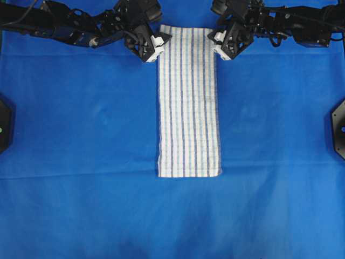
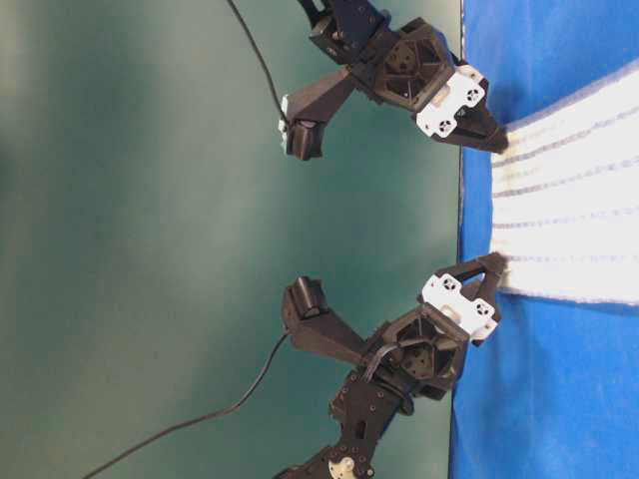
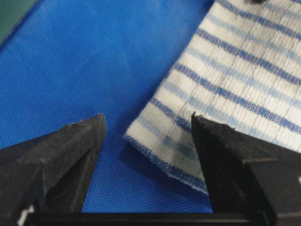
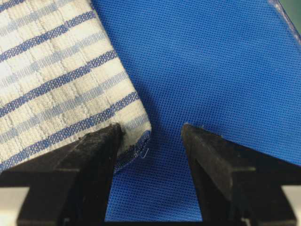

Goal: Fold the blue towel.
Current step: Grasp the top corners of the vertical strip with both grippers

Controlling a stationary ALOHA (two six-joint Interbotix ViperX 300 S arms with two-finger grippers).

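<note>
Blue towel (image 1: pixel 188 102) lies long and flat on blue cloth (image 1: pixel 81 135) — not folded end to end yet. Left gripper (image 1: pixel 153 48) and right gripper (image 1: pixel 222 46) at far corners, jaws wide, nothing pinched — grab and fold still to do.

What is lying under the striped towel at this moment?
The striped towel lies flat on a plain blue cloth, which shows all around it. At both far corners the wrist views show only that cloth beneath. Whatever lies under the towel's middle is covered.
</note>
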